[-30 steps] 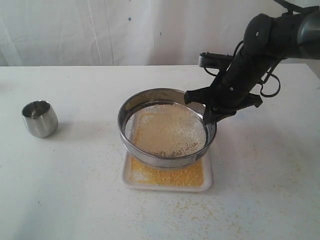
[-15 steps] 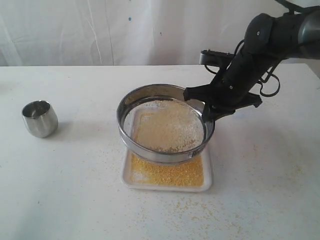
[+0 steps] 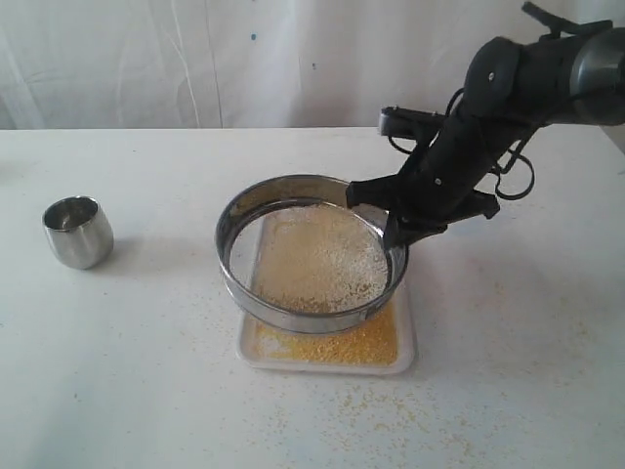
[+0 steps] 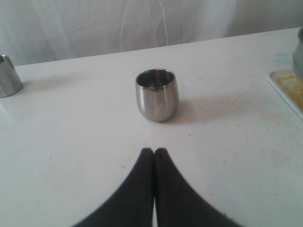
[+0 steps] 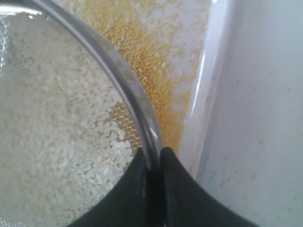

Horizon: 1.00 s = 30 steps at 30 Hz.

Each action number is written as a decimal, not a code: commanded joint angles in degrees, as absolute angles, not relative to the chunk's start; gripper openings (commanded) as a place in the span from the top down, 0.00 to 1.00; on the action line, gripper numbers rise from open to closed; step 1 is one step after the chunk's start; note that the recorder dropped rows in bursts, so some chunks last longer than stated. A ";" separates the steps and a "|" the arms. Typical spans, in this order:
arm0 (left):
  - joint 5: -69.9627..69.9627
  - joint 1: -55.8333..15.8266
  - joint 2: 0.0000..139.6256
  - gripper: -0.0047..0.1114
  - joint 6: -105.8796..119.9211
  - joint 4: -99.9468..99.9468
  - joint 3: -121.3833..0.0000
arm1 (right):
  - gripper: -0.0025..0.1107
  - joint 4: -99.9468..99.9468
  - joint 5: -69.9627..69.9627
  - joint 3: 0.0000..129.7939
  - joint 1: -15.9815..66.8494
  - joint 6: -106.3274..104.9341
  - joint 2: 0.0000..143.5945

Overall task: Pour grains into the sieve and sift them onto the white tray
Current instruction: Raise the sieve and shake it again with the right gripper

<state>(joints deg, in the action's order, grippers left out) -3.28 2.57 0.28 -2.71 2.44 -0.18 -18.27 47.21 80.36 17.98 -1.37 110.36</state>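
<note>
White tray point(image 3: 408, 340) lies just under the right gripper point(image 5: 152, 160), which pinches the sieve point(image 3: 293, 317) rim above it. Sifting is in hand: pale grains point(image 3: 314, 259) sit in the mesh, perhaps spent. Next needs level shaking. Left gripper point(image 4: 154, 155) is closed, empty.

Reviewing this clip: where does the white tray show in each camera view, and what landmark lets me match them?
Exterior view: the tray lies low in the centre, under the sieve.
Left wrist view: only a corner of the tray shows at the frame's margin, off to the side of the cup.
Right wrist view: the tray's rim runs beside the sieve's band.
Shared landmark: the yellow grains lying on the tray, visible in all three.
</note>
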 commanded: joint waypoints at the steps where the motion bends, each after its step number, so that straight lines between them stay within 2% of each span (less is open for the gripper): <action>1: -2.99 2.59 0.00 0.96 -2.67 1.97 0.00 | 0.98 -18.85 33.78 80.48 18.16 -2.21 109.68; 6: -2.99 2.59 0.00 0.96 -2.67 1.97 0.00 | 0.98 -20.99 50.57 80.40 18.73 -3.07 109.97; 11: -2.99 2.59 0.00 0.96 -2.67 1.97 0.00 | 0.98 -15.63 33.51 80.24 18.30 -3.87 110.31; 16: -2.99 2.59 0.00 0.96 -2.67 1.97 0.00 | 0.98 -20.73 53.24 79.16 18.97 -4.62 109.94; 18: -2.99 2.59 0.00 0.96 -2.67 1.97 0.00 | 0.98 -17.85 45.55 80.25 18.27 -2.90 110.15; 20: -2.99 2.59 0.00 0.96 -2.67 1.97 0.00 | 0.98 -17.57 43.60 82.07 17.28 0.83 110.62; 24: -2.99 2.59 0.00 0.96 -2.67 1.97 0.00 | 0.98 -16.83 59.93 83.94 16.68 -0.65 110.65; 26: -2.99 2.59 0.00 0.96 -2.67 1.97 0.00 | 0.98 -14.48 63.74 83.94 16.68 -3.07 110.65; 27: -2.99 2.59 0.00 0.96 -2.67 1.97 0.00 | 0.98 -13.08 62.10 83.94 16.68 -2.75 110.65; 28: -2.99 2.59 0.00 0.96 -2.67 1.97 0.00 | 0.98 -11.97 52.99 84.36 16.56 -1.26 110.65; 30: -2.99 2.59 0.00 0.96 -2.67 1.97 0.00 | 0.98 -13.39 43.29 85.29 16.56 1.75 110.74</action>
